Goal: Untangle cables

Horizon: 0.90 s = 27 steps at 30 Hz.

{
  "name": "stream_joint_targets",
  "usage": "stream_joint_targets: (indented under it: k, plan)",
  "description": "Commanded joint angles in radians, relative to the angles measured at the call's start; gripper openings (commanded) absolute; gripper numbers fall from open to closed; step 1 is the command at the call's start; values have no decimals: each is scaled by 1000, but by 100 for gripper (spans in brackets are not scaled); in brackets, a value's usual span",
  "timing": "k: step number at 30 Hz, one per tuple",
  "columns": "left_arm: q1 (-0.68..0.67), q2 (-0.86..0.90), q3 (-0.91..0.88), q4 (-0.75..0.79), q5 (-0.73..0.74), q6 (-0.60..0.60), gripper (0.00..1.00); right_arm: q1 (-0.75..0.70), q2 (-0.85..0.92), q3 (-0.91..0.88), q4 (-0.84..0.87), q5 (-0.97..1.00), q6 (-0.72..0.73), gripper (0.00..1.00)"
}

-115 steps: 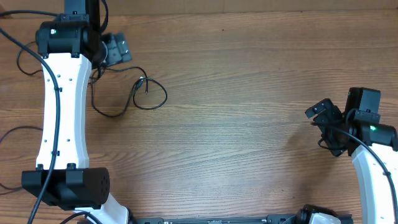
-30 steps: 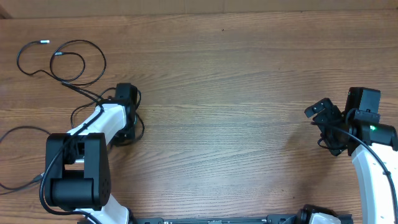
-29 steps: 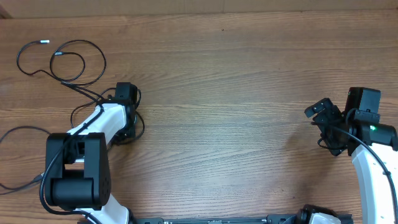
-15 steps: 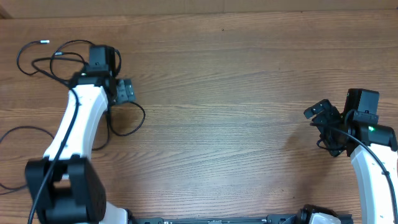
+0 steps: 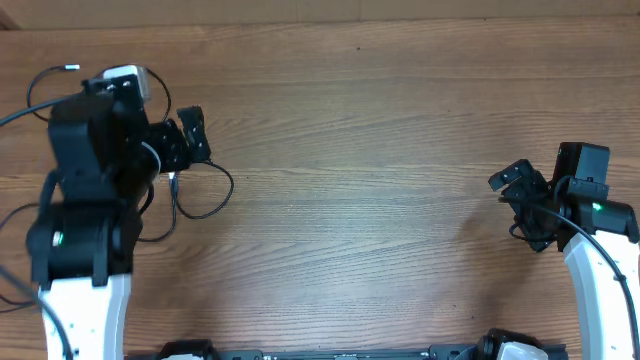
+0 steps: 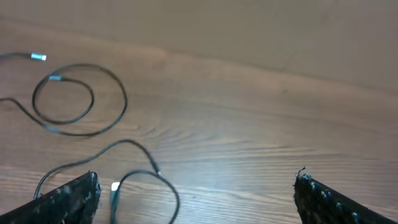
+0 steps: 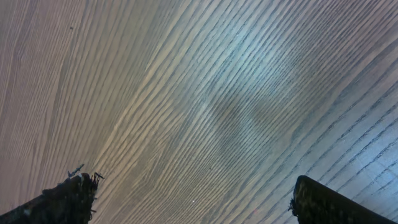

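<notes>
Table: bare wood (image 5: pixel 380 120) under everything.
Left arm: big black-and-white body (image 5: pixel 85 200) at the table's 9 o'clock; in the overhead view it covers most of the cables.
Right arm: (image 5: pixel 590 230) at 3 o'clock, well apart from the cables.
Right gripper: (image 7: pixel 193 186) jaws spread wide, released, over bare wood.
Left gripper: (image 6: pixel 197 186) jaws spread wide, released, gripping nothing.
Cables: thin black cords (image 5: pixel 205 190) with small silver tips, lying on the table at 10 o'clock.
Coil: round double ring (image 6: pixel 78 99), one tip on the ring and one just outside it at 10 o'clock.
Loop: open curve (image 6: pixel 146 171) with a pale plug tip.
Coil to left gripper: at 10 o'clock, well apart.
Loop to left gripper: just beside its 9 o'clock finger (image 6: pixel 68 199) in view, but well below it; not touching.
</notes>
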<state>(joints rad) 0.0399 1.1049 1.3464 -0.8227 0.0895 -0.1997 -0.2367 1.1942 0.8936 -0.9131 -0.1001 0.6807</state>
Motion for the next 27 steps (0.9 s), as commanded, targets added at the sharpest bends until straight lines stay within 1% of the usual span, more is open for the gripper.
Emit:
stream_joint_targets:
  k: [1, 2, 5, 10, 15, 21, 27]
  plan:
    - [-1, -106, 16, -11, 32, 21, 100, -6, -2, -6, 4, 2, 3, 100]
    - [-1, -171, 15, -34, 10, 21, 99, -6, -2, -6, 4, 2, 3, 100]
    - [-1, -277, 14, -105, -39, 20, 100, -6, -2, -6, 4, 2, 3, 100]
    - [-1, -439, 14, -220, -55, 21, 100, -6, -2, -6, 4, 2, 3, 100]
    - [-1, -555, 14, -282, -96, 20, 100, -6, -2, -6, 4, 2, 3, 100]
    - [-1, -576, 14, -392, -90, 20, 100, -6, -2, -6, 4, 2, 3, 100]
    - [-1, -576, 14, -594, -90, 20, 100, -6, -2, -6, 4, 2, 3, 100]
